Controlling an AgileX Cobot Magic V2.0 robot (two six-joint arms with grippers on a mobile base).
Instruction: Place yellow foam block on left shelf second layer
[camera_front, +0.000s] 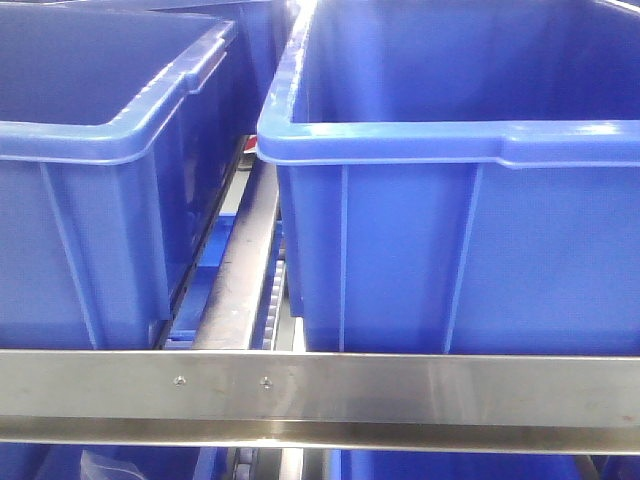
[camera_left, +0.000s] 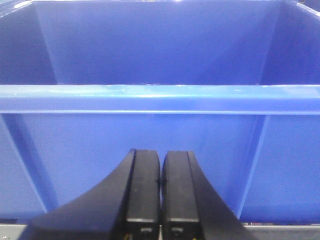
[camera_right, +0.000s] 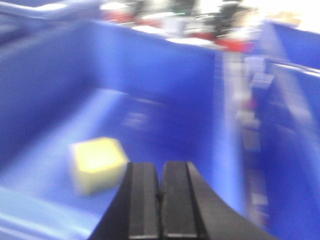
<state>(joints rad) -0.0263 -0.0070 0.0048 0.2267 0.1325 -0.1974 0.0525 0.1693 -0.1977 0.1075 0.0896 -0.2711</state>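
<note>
The yellow foam block (camera_right: 96, 163) lies on the floor of a blue bin (camera_right: 165, 75), blurred, seen only in the right wrist view. My right gripper (camera_right: 160, 166) is shut with nothing between its fingers; it hangs over the bin, just right of the block and apart from it. My left gripper (camera_left: 160, 154) is also shut and empty, facing the outer front wall of another blue bin (camera_left: 160, 95). Neither gripper nor the block shows in the front view.
Two blue bins (camera_front: 110, 140) (camera_front: 460, 140) stand side by side on a shelf behind a steel rail (camera_front: 320, 395). A narrow gap with a metal track (camera_front: 245, 270) runs between them. More blue bins (camera_right: 295, 100) sit to the right in the right wrist view.
</note>
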